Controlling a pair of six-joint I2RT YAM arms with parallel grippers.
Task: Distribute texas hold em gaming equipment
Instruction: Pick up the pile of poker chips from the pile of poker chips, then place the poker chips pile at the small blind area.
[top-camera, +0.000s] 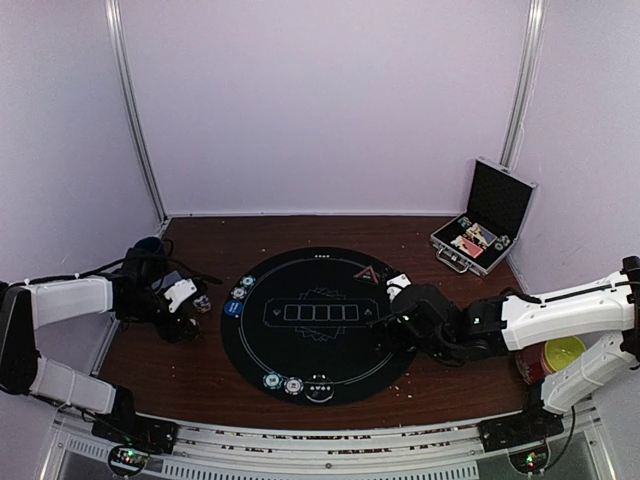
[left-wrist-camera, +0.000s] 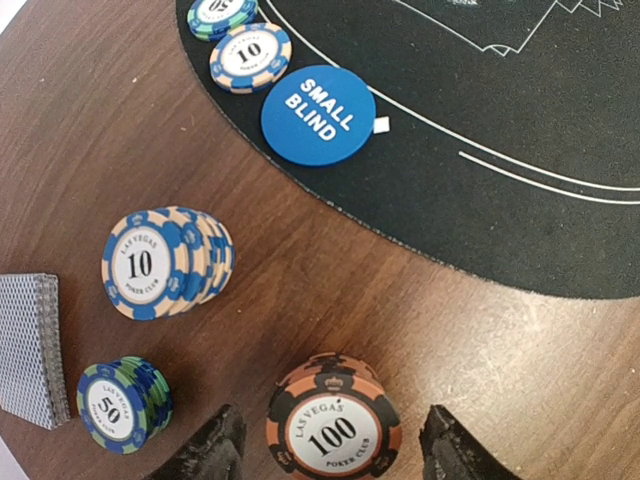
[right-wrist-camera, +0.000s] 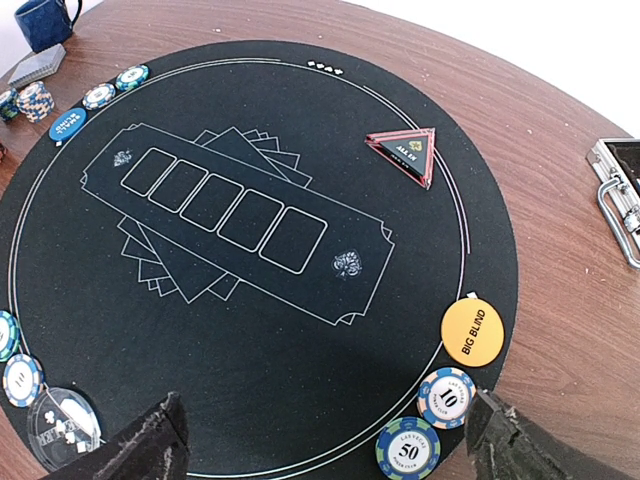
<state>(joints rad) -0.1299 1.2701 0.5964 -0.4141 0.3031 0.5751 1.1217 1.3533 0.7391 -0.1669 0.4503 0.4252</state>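
Off the mat's (left-wrist-camera: 480, 150) nine o'clock edge, on the bare wooden surface (left-wrist-camera: 120, 120), the left claw (left-wrist-camera: 332, 438) straddles a stack of brown hundred chips (left-wrist-camera: 333, 415). Its jaws are partway apart with a gap each side, gripping nothing yet; this stack is probably the next to go to a seat. Blue ten chips (left-wrist-camera: 165, 262), green fifty chips (left-wrist-camera: 122, 403) and the deck of cards (left-wrist-camera: 28, 345) sit beside it as the supply. At three o'clock the right claw (right-wrist-camera: 325, 440) hangs wide and empty over the mat, where an orange disc (right-wrist-camera: 472, 331) and two chips (right-wrist-camera: 446, 397) already mark a place.
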